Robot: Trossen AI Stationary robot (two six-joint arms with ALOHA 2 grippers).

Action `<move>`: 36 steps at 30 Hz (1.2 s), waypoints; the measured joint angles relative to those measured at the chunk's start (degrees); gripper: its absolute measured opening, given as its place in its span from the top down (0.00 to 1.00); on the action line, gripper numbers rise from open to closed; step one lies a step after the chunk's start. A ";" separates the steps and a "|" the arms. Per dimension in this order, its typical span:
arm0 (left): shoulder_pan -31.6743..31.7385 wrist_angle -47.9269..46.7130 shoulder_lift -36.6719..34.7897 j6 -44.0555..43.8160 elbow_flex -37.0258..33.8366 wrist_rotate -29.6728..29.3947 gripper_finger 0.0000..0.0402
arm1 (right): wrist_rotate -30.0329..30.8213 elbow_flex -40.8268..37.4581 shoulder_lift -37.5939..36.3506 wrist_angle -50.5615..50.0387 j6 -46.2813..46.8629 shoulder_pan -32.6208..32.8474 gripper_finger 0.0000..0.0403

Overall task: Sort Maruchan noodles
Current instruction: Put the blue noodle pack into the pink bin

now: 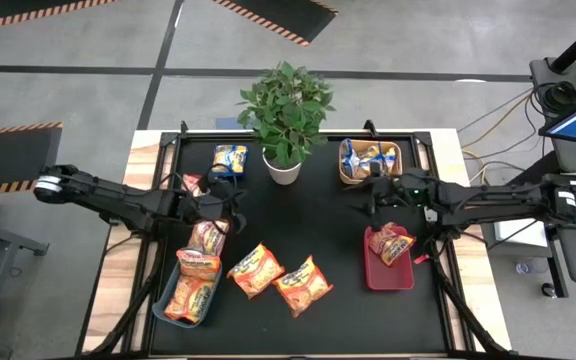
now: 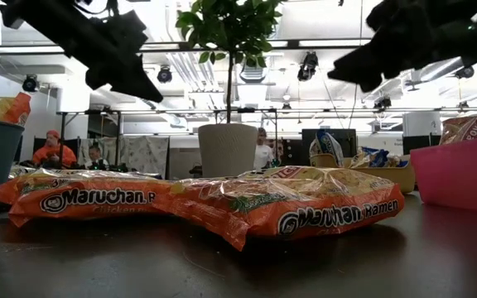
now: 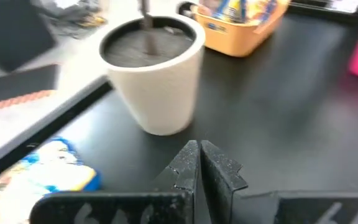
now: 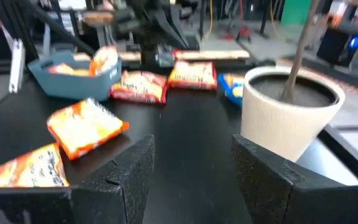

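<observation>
Two orange Maruchan noodle packets point(image 1: 256, 270) point(image 1: 303, 285) lie flat on the black mat, side by side near its front. More orange ones fill the grey-blue bin point(image 1: 173, 312). Red-pink packets point(image 1: 208, 237) lie beside that bin, and one sits in the red bin point(image 1: 376, 278). A blue-and-yellow packet point(image 1: 230, 158) lies at the far left, and more fill the orange bin point(image 1: 346, 172). My left gripper point(image 3: 199, 163) hovers shut left of the white plant pot point(image 1: 281, 170). My right gripper point(image 4: 191, 168) hovers open to the pot's right, with nothing between its fingers.
The potted plant point(image 1: 286, 105) stands at the mat's far middle, between the two grippers. The mat between the red bin and the two orange packets is bare. In the low view, people show in the room beyond the table.
</observation>
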 joint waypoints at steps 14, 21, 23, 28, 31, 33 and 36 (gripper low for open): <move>12.82 -0.65 1.03 7.63 0.00 6.37 0.72 | 0.17 -2.07 -10.80 -3.62 -0.27 0.00 0.51; 16.31 1.97 6.82 12.00 0.00 6.65 0.58 | 0.17 -2.07 -10.83 -3.95 -1.02 -0.02 0.51; 16.87 3.97 9.68 12.62 0.00 6.63 0.56 | 0.17 -2.07 -10.83 -3.91 -1.23 -0.02 0.51; 18.01 6.89 17.05 17.80 0.00 6.34 0.56 | 0.17 -2.09 -10.85 -4.58 -1.83 0.00 0.51; 19.24 6.82 19.73 19.02 0.00 4.21 0.56 | 0.17 -2.13 -10.85 -5.92 -2.32 -0.04 0.51; 20.08 6.87 20.80 21.18 0.00 3.59 0.56 | 0.17 -2.13 -10.85 -5.95 -2.45 -0.04 0.51; 21.49 7.42 22.15 23.89 0.00 3.93 0.56 | 0.17 -2.13 -10.88 -5.94 -2.61 -0.04 0.51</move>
